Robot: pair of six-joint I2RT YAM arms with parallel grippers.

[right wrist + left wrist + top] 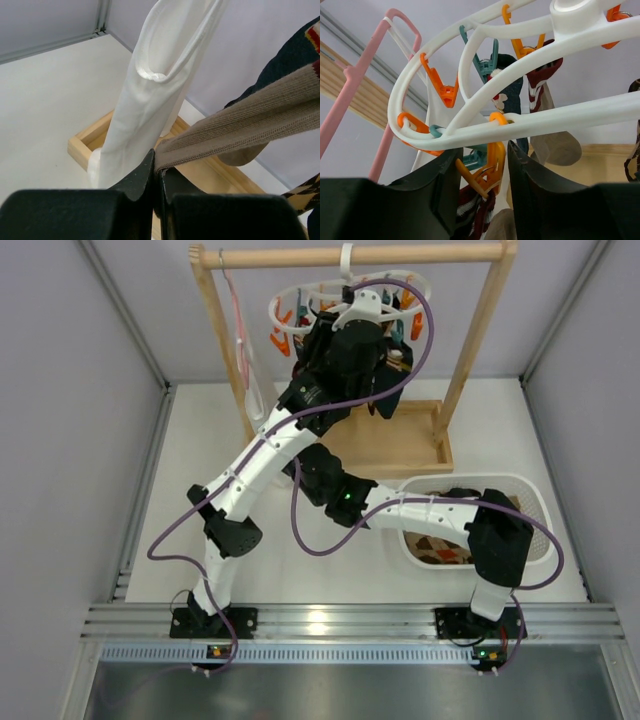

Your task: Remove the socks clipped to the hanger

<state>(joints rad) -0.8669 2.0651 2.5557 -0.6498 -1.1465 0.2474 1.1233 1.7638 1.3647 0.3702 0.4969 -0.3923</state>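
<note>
no readable text, labels or numbers anywhere

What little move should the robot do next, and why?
Probably squeeze the left gripper shut on the orange peg. Its fingers stand open either side of that peg under the hanger, where a striped cuff is clipped. The right gripper is shut on a taut taupe sock, so the sock may come free once the peg opens.
</note>
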